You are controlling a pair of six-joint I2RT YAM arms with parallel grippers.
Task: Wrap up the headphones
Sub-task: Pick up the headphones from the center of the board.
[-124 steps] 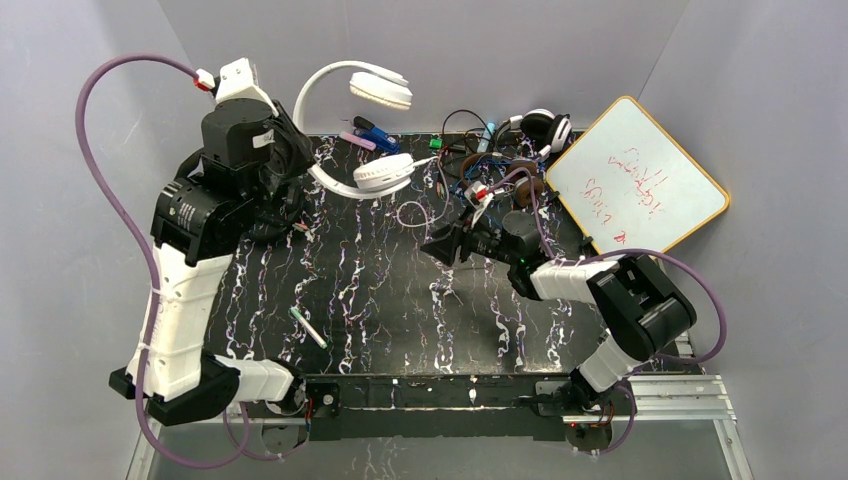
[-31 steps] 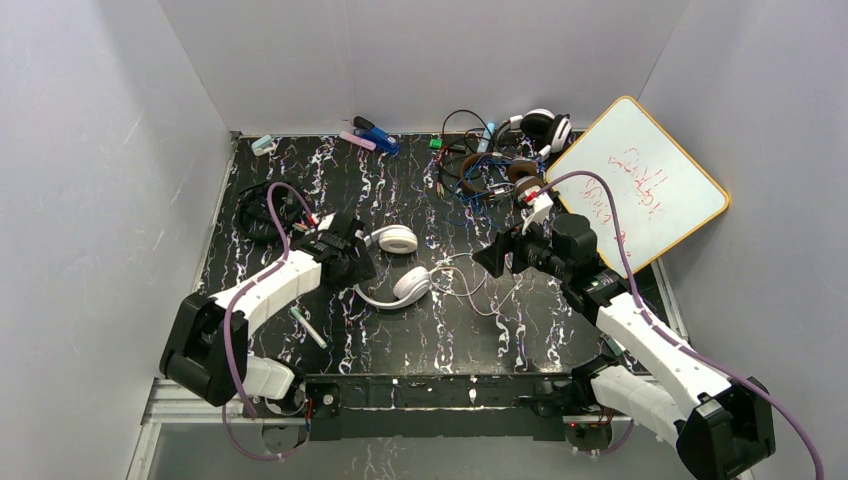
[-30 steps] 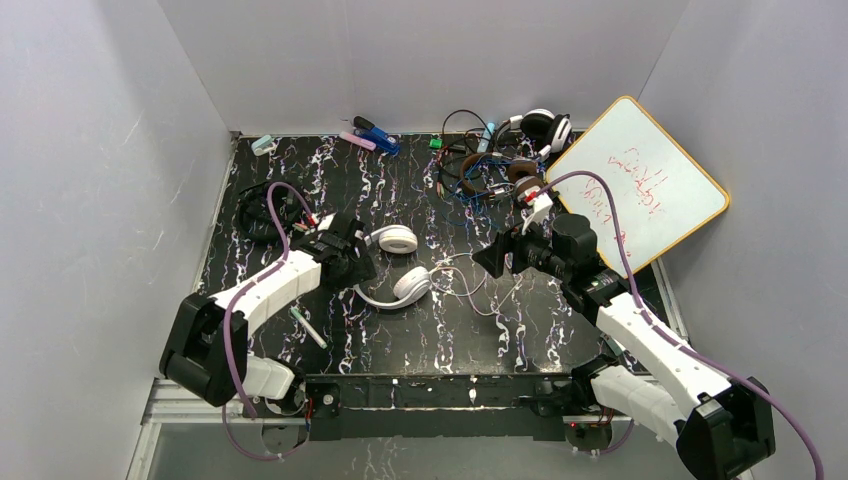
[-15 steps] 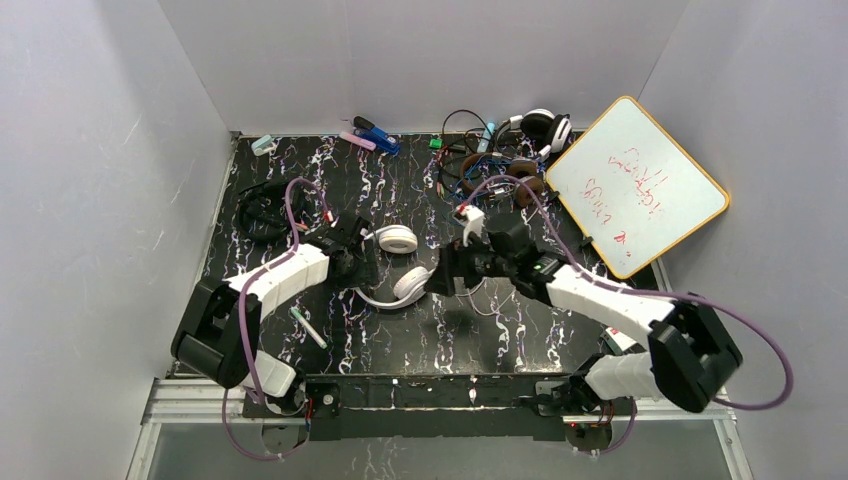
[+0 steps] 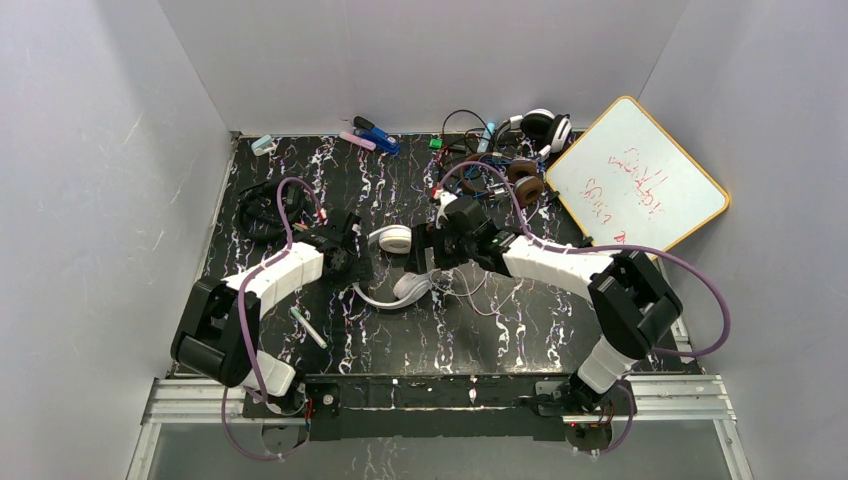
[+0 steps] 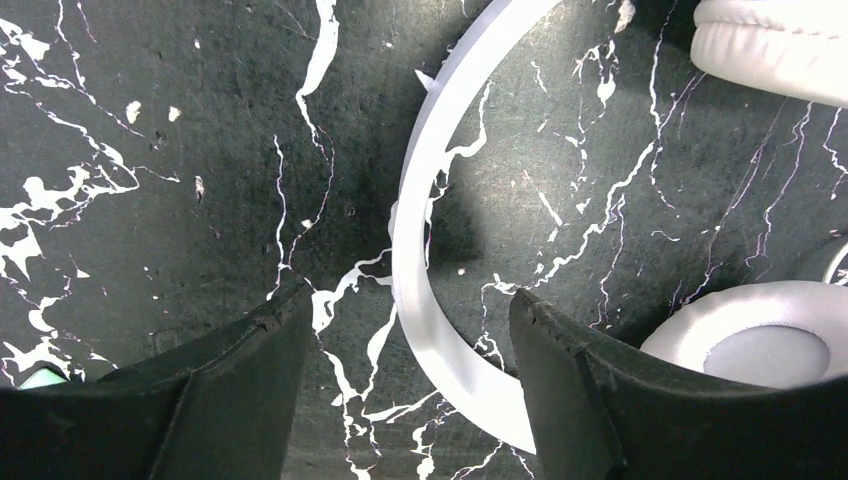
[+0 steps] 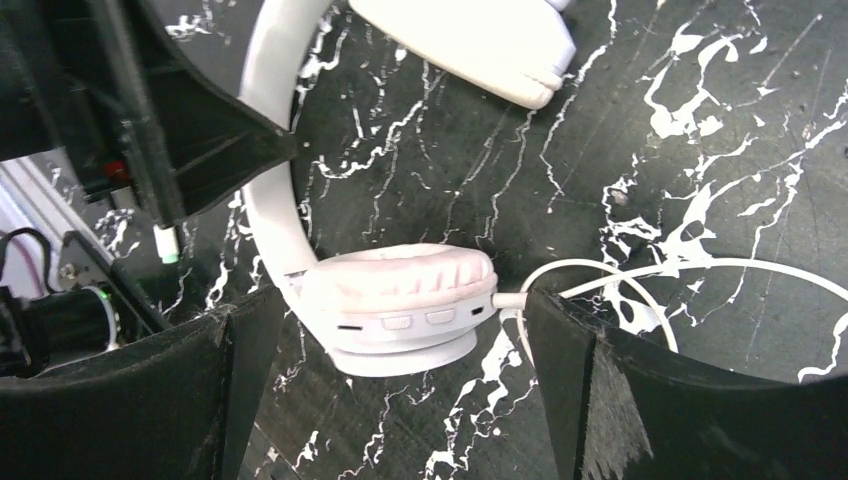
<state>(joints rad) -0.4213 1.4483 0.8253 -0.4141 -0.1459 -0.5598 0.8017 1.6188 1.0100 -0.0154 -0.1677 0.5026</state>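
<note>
At the far left of the black marbled table (image 5: 400, 345), an all-black headset (image 5: 262, 212) lies with its cord bunched around it, right beside the left arm. A white pen (image 5: 308, 327) lies beside the left forearm, toward the near edge. The left gripper (image 5: 352, 262) is low over the table, left of centre. In the left wrist view its fingers (image 6: 230, 400) stand apart, and the white headband (image 6: 412, 250) runs between them unclamped. The white headphones (image 5: 393, 240) lie flat at the table centre, between the two grippers, with the headband curving to the left. The right gripper (image 5: 425, 258) is just right of them, jaws spread wide. In the right wrist view one ear cup (image 7: 395, 295) sits between its fingers (image 7: 680, 400), which are not closed on it. A thin white cord (image 7: 720, 263) leaves this ear cup and loops loosely over the table to the right. At the far right lies a tangle of headsets, one with brown ear cups (image 5: 525, 188) and one black and white (image 5: 543, 124), beside a whiteboard (image 5: 635, 185) with red writing.
</note>
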